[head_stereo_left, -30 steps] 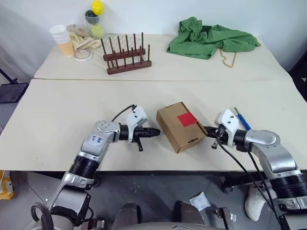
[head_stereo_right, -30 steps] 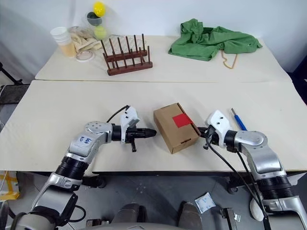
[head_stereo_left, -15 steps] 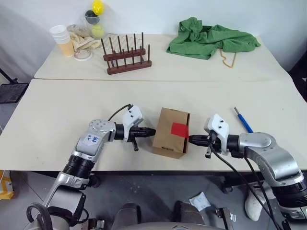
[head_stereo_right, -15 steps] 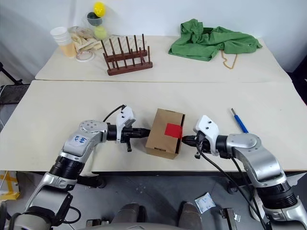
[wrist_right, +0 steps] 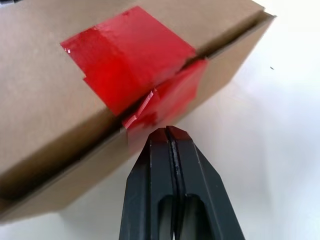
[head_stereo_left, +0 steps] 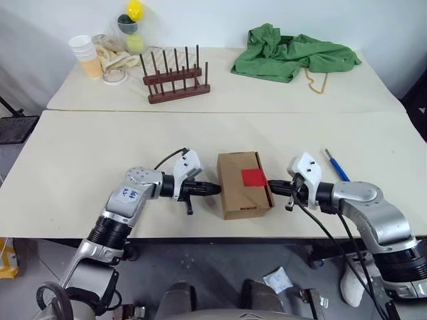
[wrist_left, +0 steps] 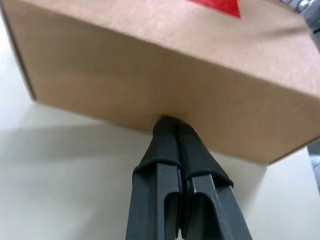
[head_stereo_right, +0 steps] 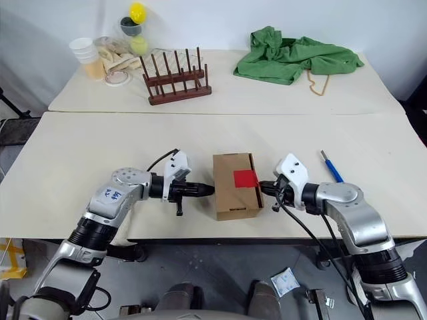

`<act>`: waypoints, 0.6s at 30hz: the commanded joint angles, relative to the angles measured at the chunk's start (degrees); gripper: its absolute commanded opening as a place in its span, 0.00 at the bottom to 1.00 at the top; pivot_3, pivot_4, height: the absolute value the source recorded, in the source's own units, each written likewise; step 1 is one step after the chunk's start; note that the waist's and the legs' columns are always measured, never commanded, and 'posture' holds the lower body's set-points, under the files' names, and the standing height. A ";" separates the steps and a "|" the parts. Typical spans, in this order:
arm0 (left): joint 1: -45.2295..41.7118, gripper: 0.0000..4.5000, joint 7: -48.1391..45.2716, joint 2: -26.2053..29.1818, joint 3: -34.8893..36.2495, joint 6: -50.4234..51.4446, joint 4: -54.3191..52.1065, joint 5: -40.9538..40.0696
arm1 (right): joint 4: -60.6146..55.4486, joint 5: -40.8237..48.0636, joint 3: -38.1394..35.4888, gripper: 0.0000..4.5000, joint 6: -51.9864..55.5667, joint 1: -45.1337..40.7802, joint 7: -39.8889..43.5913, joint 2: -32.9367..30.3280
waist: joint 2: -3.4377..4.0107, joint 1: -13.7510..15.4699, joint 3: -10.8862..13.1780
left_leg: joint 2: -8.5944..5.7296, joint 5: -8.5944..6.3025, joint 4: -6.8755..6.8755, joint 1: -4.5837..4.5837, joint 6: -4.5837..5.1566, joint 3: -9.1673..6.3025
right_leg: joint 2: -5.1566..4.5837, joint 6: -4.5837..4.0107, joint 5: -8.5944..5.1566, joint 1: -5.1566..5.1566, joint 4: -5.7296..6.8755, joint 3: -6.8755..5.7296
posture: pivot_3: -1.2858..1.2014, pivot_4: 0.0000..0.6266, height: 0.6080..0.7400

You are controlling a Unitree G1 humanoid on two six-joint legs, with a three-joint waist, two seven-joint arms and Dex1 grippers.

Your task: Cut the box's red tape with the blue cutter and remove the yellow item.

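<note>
Both arms wear silver-grey metal shells with black ribbed collars near the shoulders; the left arm (head_stereo_left: 127, 200), at lower left of the frame, bears a white sticker with blue handwriting (illegible). White housings sit at each wrist, black cables loop from them, and the fingers (wrist_left: 172, 165) are matte black

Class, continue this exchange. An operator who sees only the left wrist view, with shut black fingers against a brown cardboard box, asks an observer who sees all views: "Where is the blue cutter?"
Observer: The slim blue pen-shaped cutter lies on the cream table, to the right of the right gripper and apart from it.
Operator: Is that gripper holding anything?
Observer: No. It is shut and empty, with its tip at the bright red tape on the plain brown cardboard box.
</note>
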 commanded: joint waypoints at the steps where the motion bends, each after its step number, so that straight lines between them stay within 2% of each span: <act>1: -2.11 0.00 -3.51 4.22 1.21 -1.93 -0.52 0.31 | -3.81 3.18 -6.23 0.00 4.36 1.20 1.58 -4.90 | 0.00 0.01 0.00 | 0.00 0.00 -0.01 -0.01 0.00 0.00 | 0.00 0.00 0.00 0.00 -0.03 0.00 | 0.52 0.24 1.00; 2: -2.63 0.00 -4.76 5.32 1.29 -2.24 -0.46 -0.01 | -4.55 4.68 -7.79 0.00 6.94 1.28 1.34 -5.82 | 0.00 0.03 0.00 | 0.00 0.00 -0.01 0.00 0.00 0.00 | 0.00 0.00 0.00 0.00 -0.03 0.00 | 0.52 0.24 1.00; 5: -5.74 0.00 -9.37 7.18 1.94 -0.53 -1.14 -2.98 | -8.01 12.29 -13.41 0.13 19.59 0.17 0.15 -8.18 | 0.00 0.08 0.00 | 0.00 0.00 -0.02 0.00 0.00 0.00 | 0.00 0.00 0.00 0.01 -0.03 0.00 | 0.52 0.24 1.00; 8: -10.13 0.00 -10.10 4.41 3.56 2.03 -1.61 -6.76 | -10.27 19.47 -17.32 0.35 32.47 -3.42 -3.05 -8.46 | -0.01 0.17 0.00 | 0.01 0.00 0.02 -0.02 0.00 0.00 | 0.00 0.00 0.00 0.02 -0.02 0.00 | 0.52 0.24 1.00; 10: -12.48 0.00 -9.17 1.06 3.78 3.03 -1.69 -8.33 | -10.35 24.78 -20.07 0.50 43.26 -7.57 -6.28 -6.47 | -0.01 0.24 0.00 | 0.01 0.00 0.07 -0.05 0.01 -0.01 | 0.00 0.00 0.00 0.02 -0.01 0.00 | 0.52 0.24 1.00; 15: -13.98 0.00 -7.84 -3.48 0.58 1.14 0.83 -5.86 | -10.82 26.89 -20.14 0.88 49.75 -11.43 -13.02 -1.27 | -0.01 -0.07 0.00 | 0.01 0.00 -0.04 0.00 0.01 -0.02 | 0.00 0.00 0.00 0.00 0.00 0.00 | 0.52 0.24 1.00; 18: -14.20 0.00 -7.24 -4.89 -1.79 -0.51 2.29 -3.66 | -10.38 26.04 -19.13 0.88 50.51 -12.56 -16.75 2.03 | 0.00 -0.12 0.00 | 0.00 0.00 -0.07 -0.01 0.01 0.01 | 0.01 -0.01 0.00 -0.04 0.00 0.01 | 0.52 0.24 1.00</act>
